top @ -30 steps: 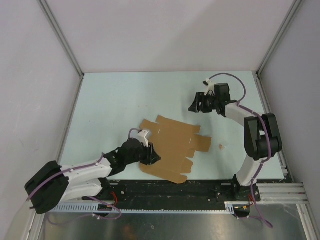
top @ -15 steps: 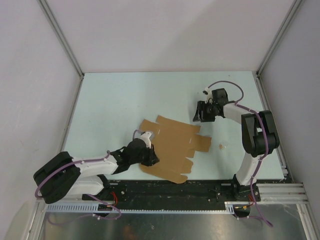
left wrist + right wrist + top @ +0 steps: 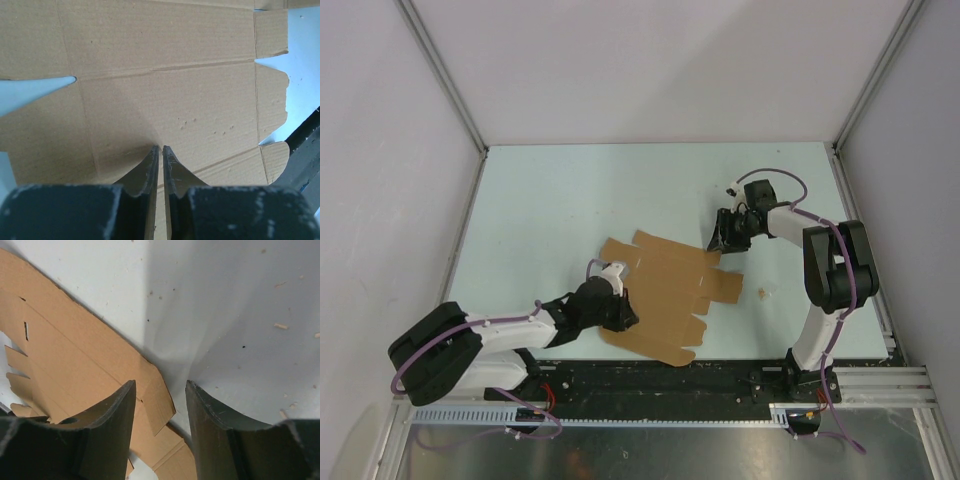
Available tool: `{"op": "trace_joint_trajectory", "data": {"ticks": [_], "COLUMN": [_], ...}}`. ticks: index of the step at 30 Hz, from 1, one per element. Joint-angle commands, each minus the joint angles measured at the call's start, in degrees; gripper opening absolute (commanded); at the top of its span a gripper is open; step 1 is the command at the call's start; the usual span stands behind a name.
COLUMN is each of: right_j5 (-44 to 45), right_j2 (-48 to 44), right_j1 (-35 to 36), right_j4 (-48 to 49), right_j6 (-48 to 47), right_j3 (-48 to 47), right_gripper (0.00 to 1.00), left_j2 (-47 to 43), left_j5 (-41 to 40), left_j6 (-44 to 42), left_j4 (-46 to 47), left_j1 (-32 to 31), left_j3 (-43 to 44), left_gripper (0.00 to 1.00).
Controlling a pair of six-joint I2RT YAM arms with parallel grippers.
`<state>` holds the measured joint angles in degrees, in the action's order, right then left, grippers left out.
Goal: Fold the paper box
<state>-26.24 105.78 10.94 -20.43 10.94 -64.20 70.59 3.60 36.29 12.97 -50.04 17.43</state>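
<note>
The paper box (image 3: 665,290) is a flat brown die-cut sheet with flaps and creases, lying near the table's front middle. My left gripper (image 3: 620,310) is over the sheet's left part, in from the edge. In the left wrist view its jaws (image 3: 160,146) are closed to a thin slit, with the tips on the cardboard (image 3: 175,95), which lies flat around them. My right gripper (image 3: 725,240) hangs low over the sheet's far right corner. In the right wrist view it (image 3: 160,385) is open, and a small corner flap (image 3: 160,405) lies between its fingers, untouched.
A small brown scrap (image 3: 763,293) lies on the pale table right of the sheet. The black base rail (image 3: 720,378) runs along the near edge. Grey walls with metal posts (image 3: 445,85) close off the back and both sides.
My left jaws have closed over the sheet's left part, in from the edge. My right gripper has come down and toward the sheet's far right corner, with its jaws narrowing. The sheet has barely shifted.
</note>
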Motion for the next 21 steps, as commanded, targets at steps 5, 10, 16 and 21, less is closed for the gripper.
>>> {"op": "trace_joint_trajectory", "data": {"ticks": [5,10,16,21], "right_j5": [-2.7,-3.6,-4.0,-4.5], "right_j2": [1.3,1.4,0.8,-1.2], "right_j1": [-0.1,-0.1,0.0,0.8], "right_j4": [0.6,3.0,4.7,5.1], "right_j6": [2.1,2.9,3.0,2.5], "right_j3": [1.6,2.6,3.2,3.9], "right_gripper": [0.46,0.41,0.26,0.15], "left_j2": [0.2,-0.5,-2.5,-5.4], "left_j5": [-2.9,-3.5,-3.5,-7.6], "left_j6": [0.8,1.0,1.1,1.4], "left_j4": [-1.8,-2.6,-4.2,-8.0], "left_j1": [-0.1,-0.1,-0.1,-0.1], "left_j3": [1.6,1.6,2.1,3.6], "left_gripper": [0.13,0.12,0.12,0.12]}}
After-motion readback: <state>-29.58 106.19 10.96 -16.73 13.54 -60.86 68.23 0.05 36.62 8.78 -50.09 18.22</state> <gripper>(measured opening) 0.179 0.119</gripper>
